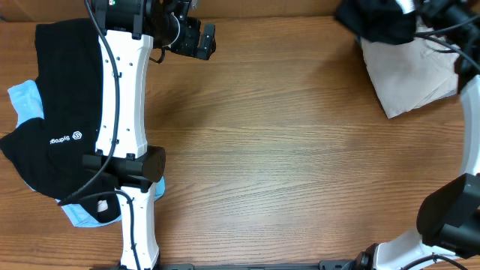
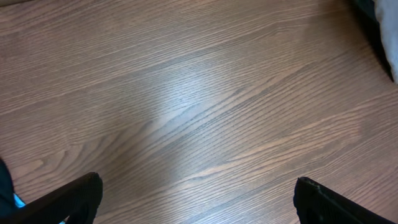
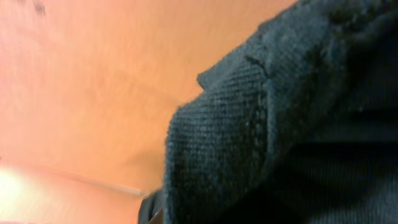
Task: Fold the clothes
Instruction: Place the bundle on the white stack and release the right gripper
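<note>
My left gripper (image 2: 198,184) hangs over bare brown wooden table (image 1: 285,157), its two dark fingers (image 2: 74,196) spread wide with nothing between them. In the overhead view it sits near the far edge, left of centre. Under my left arm, at the table's left side, a black knit garment with a small white logo (image 1: 64,112) lies loosely spread and unfolded. A light blue garment (image 1: 22,101) peeks out beneath it on the left and again near my arm's base.

At the far right corner, a dark bunched-up garment (image 1: 375,22) sits at my right gripper (image 1: 417,10), overlapping a pale beige folded cloth (image 1: 409,79) that lies flat. My right wrist camera is half filled by coarse dark weave with a stitched seam. Those fingers are pinching it.
</note>
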Action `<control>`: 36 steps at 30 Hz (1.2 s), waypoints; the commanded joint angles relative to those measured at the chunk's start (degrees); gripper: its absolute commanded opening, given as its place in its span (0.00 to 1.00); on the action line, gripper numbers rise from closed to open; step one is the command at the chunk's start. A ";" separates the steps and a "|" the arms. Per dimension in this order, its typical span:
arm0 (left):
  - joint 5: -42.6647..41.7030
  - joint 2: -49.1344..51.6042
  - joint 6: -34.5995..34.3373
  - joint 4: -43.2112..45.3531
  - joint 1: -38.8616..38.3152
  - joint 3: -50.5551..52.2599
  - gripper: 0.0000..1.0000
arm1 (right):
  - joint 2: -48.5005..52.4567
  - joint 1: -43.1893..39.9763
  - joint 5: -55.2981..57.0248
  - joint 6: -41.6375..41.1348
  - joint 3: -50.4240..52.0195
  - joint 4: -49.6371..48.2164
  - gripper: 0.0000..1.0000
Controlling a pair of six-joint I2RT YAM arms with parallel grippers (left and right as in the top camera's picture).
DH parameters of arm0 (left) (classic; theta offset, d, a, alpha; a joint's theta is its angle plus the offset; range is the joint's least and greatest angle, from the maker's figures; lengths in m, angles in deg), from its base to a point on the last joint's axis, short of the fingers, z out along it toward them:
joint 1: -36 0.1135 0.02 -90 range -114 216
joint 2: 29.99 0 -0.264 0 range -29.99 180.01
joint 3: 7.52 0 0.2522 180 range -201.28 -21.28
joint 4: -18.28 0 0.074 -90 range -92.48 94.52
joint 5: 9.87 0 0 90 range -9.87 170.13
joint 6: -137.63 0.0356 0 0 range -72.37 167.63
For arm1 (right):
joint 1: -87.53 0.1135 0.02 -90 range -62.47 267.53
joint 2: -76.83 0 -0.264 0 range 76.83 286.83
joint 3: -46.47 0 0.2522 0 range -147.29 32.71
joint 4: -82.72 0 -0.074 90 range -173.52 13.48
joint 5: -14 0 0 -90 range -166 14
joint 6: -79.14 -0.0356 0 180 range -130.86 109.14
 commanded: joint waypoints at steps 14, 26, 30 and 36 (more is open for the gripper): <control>0.28 0.83 -0.35 1.14 -0.39 0.02 1.00 | 18.47 -10.19 2.75 2.36 -1.62 -0.09 0.21; 0.28 0.83 -0.35 1.77 -0.39 0.02 1.00 | 11.85 -16.55 9.53 17.81 -1.68 19.34 0.87; 0.28 0.83 -0.33 1.77 -0.39 0.02 1.00 | 4.44 -17.03 10.10 21.75 -1.68 21.51 0.85; 0.31 0.83 -0.31 1.77 -0.39 0.02 1.00 | -2.05 -14.12 16.15 26.88 -1.68 19.04 0.85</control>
